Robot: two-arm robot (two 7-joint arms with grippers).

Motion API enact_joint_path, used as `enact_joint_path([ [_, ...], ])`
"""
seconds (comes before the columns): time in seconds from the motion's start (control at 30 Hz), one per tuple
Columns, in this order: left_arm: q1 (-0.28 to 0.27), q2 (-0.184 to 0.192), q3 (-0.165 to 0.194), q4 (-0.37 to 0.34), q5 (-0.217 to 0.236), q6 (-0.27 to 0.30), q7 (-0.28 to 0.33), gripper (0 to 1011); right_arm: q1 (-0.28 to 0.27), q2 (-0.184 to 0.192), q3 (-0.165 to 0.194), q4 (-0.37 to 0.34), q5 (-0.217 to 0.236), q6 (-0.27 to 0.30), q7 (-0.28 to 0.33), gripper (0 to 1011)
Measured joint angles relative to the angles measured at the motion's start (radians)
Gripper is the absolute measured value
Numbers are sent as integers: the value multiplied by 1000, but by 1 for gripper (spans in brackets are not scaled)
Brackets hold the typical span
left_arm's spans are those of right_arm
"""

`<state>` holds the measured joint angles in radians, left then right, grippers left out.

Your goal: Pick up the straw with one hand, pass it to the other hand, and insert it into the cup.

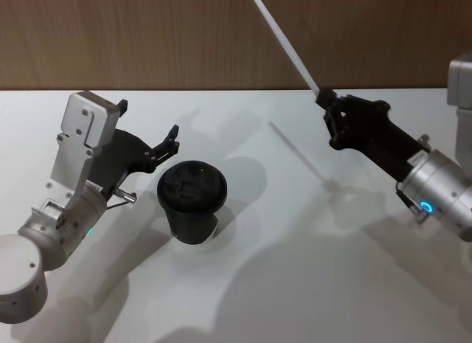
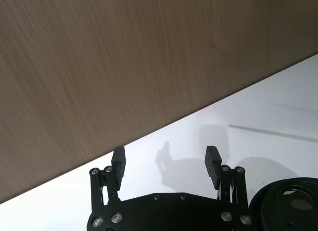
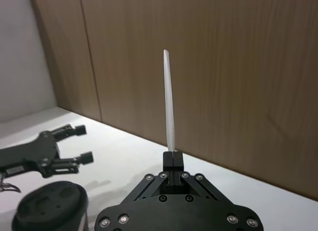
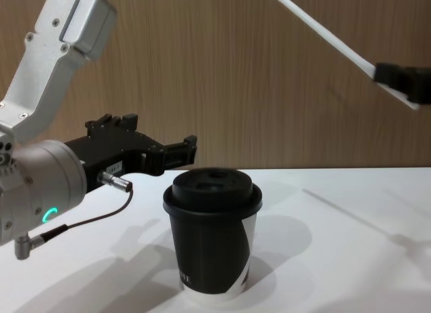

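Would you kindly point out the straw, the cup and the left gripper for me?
straw (image 1: 285, 40), head view, middle of its shaft.
cup (image 4: 202, 246), chest view, black side wall.
left gripper (image 2: 165, 159), left wrist view, midway between its open fingertips.

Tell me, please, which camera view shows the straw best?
The right wrist view: the straw stands whole against the wall, its base pinched in the right gripper. Head and chest views show it slanted, reaching the frame's top edge. The left wrist view catches its thin shadow.

Head camera high above desk (image 1: 310, 284), chest camera low, side-on, both sharing cup (image 1: 192, 199), wrist cameras close behind left claw (image 2: 165, 157) and right claw (image 3: 172, 157), facing wood wall (image 2: 124, 57)
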<state>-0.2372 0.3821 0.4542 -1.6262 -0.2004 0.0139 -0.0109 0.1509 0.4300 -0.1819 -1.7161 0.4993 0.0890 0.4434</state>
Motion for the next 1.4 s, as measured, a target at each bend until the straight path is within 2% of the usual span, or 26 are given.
enact_joint_path([
  [0.4, 0, 0, 0, 0, 0, 0, 0, 1003, 96, -31, -53, 71, 75, -52, 135, 0],
  [0.63, 0, 0, 0, 0, 0, 0, 0, 1003, 138, -48, -73, 95, 116, -64, 189, 0],
  [0.93, 0, 0, 0, 0, 0, 0, 0, 1003, 168, -68, -88, 109, 158, -75, 220, 0],
  [1.4, 0, 0, -1, 0, 0, 0, 0, 1003, 178, -79, -103, 112, 197, -76, 232, 0],
])
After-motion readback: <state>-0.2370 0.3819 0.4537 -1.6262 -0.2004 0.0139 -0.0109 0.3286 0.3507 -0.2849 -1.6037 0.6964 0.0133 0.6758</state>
